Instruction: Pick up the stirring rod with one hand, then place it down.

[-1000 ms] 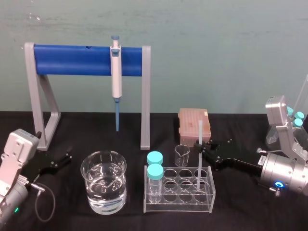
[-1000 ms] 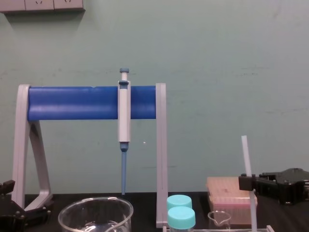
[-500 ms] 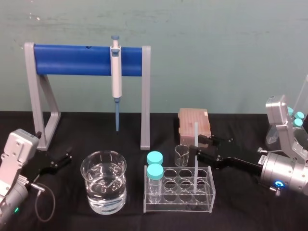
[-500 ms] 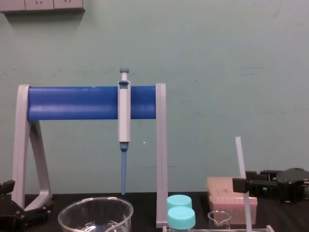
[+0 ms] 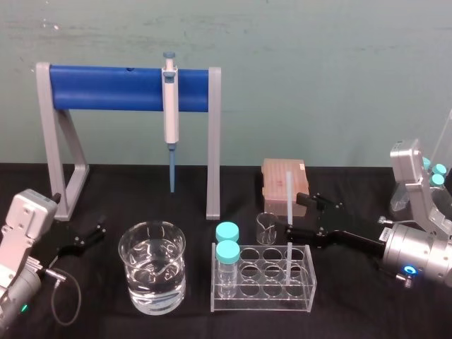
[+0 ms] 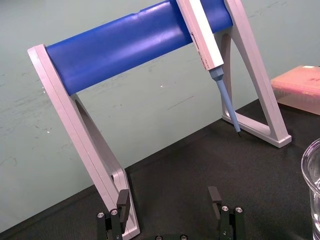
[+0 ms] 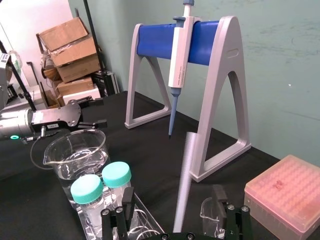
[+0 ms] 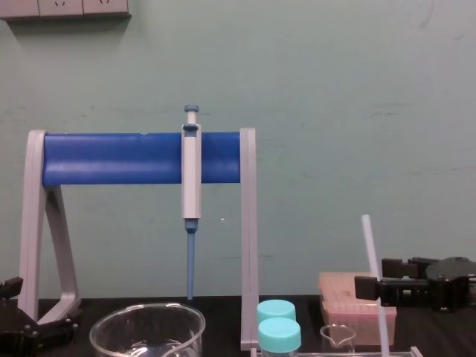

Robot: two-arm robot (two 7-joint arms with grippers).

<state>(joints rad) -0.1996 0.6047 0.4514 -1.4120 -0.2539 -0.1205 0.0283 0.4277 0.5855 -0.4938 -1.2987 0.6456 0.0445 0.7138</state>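
In the head view, the stirring rod (image 5: 288, 226) stands nearly upright in a back right cell of the clear rack (image 5: 261, 299), at 5 o'clock on the black worktop (image 5: 141, 191). The right pincer (image 5: 296, 214) reaches in from 3 o'clock with its fingers apart, one on either side of the rod. The left pincer (image 5: 86, 236) rests low at 8 o'clock, beside a glass of water (image 5: 152, 272). In the left wrist view, the left pincer (image 6: 167, 196) is spread wide above bare worktop. In the right wrist view, the rod (image 7: 184, 180) rises between the parted fingers (image 7: 128, 199) of the right pincer (image 7: 173, 194) and touches neither. In the chest view, the rod (image 8: 370, 260) leans slightly toward 11 o'clock, with the right pincer (image 8: 381, 277) at its mid-height.
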